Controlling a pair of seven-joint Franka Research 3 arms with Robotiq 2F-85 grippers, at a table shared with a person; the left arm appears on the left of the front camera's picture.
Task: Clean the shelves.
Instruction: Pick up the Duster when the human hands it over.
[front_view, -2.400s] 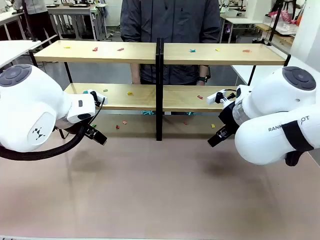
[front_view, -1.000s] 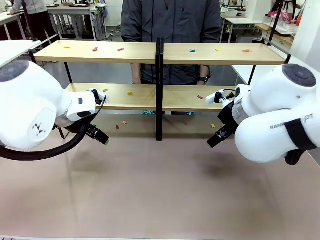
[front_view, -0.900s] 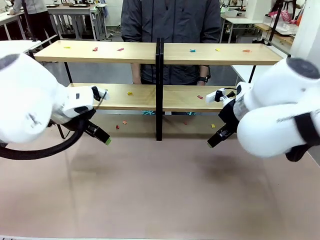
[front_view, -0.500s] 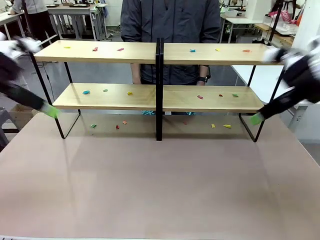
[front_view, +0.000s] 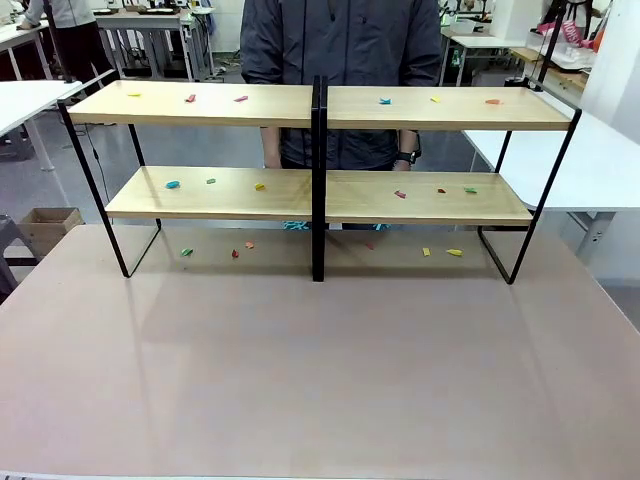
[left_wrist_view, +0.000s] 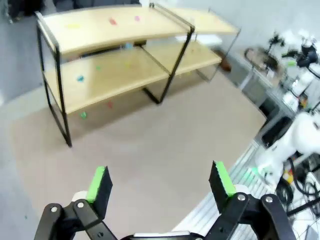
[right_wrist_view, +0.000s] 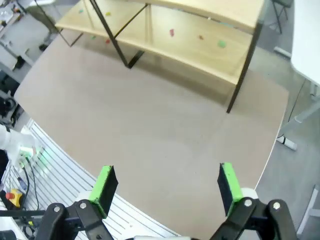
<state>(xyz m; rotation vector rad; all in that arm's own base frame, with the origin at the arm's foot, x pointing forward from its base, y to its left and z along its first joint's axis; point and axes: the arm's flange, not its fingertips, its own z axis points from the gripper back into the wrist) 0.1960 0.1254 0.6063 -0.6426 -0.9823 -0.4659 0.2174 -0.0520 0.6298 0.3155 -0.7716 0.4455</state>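
The shelves stand across the far side of the brown table, four light wooden boards on a thin black frame with a black central upright. Small coloured scraps lie scattered on the boards and on the tabletop beneath them. In the left wrist view my left gripper hangs open high above the table's near corner, with the shelves far ahead. In the right wrist view my right gripper is open too, well above the table's edge, and the shelves lie far off at the top.
A person in a dark jacket stands behind the shelves at the middle. White tables flank the scene at right and left. A cardboard box sits on the floor at left. The brown tabletop spreads wide in front of the shelves.
Both arms, which hung low in front of the shelves, swung outward and up and have left the front view. The whole rack now shows.
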